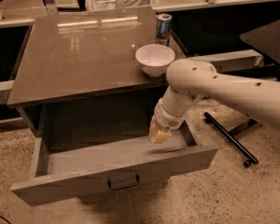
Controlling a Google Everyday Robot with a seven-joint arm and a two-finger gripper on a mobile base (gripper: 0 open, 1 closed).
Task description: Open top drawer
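The top drawer (pixel 107 171) is a wide, shallow grey drawer pulled far out from under the brown tabletop (pixel 84 50). Its inside shows bare. A small black loop handle (pixel 123 183) sits at the centre of its front. My gripper (pixel 158 133) hangs on the white arm above the right rear part of the open drawer, clear of the front panel and well away from the handle. It holds nothing that I can see.
A white bowl (pixel 155 59) and a blue can (pixel 164 26) stand at the right of the tabletop. A black wheeled leg (pixel 228 141) lies on the speckled floor to the right. Shelving runs along the back.
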